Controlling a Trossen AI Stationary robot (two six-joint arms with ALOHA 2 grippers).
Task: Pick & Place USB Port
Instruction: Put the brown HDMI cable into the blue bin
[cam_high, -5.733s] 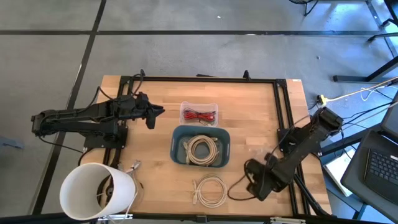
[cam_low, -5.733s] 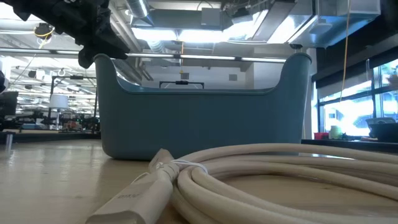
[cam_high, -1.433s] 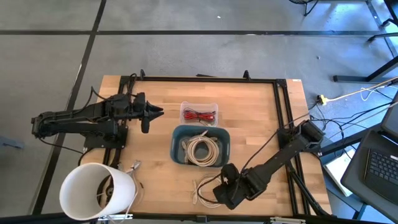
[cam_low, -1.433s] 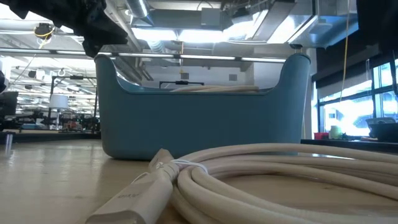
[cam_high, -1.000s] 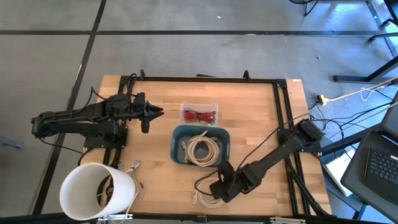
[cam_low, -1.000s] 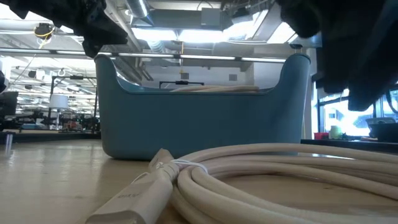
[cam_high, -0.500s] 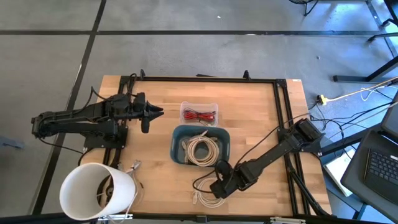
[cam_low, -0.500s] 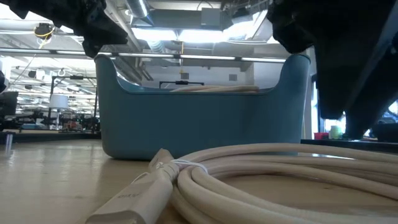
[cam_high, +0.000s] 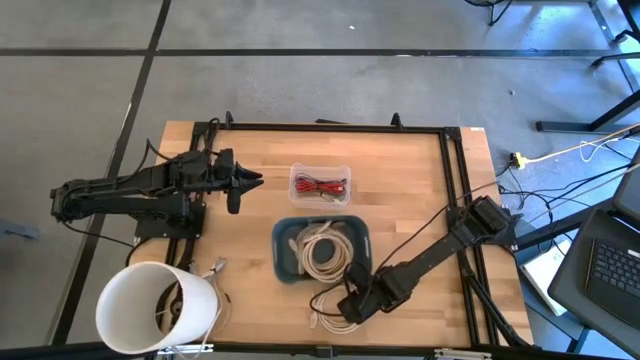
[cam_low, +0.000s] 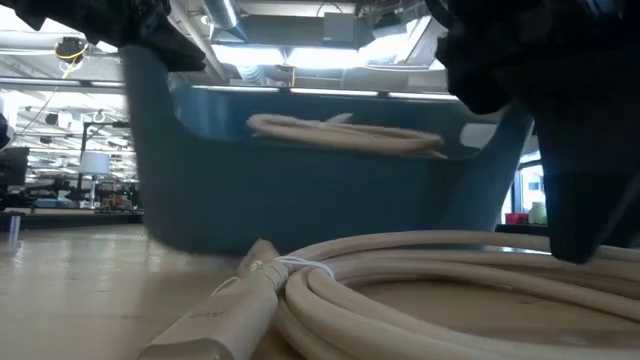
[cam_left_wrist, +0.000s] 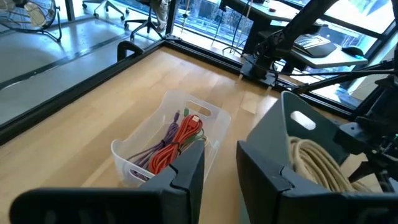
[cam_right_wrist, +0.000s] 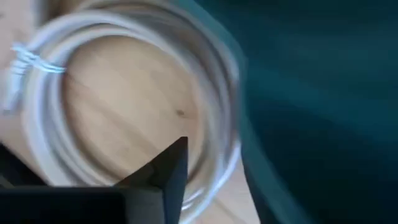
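1. The right gripper (cam_high: 352, 306) is low over the coiled white cable with a USB plug (cam_high: 335, 312), which lies flat on the wooden table (cam_high: 420, 190).
2. In the right wrist view one dark finger (cam_right_wrist: 168, 168) points into the open middle of that coil (cam_right_wrist: 130, 99); the second finger is at the bin's edge, so the fingers are spread.
3. The blue plastic bin (cam_high: 320, 249), tilted and blurred, sits just beside the right gripper and holds a second white coil (cam_high: 322, 252).
4. The left gripper (cam_high: 245, 183) hangs well apart from the coil, fingers (cam_left_wrist: 186, 174) slightly spread, pinching nothing.
5. A clear tray of red wires (cam_high: 320, 184) lies just ahead of the left fingers.
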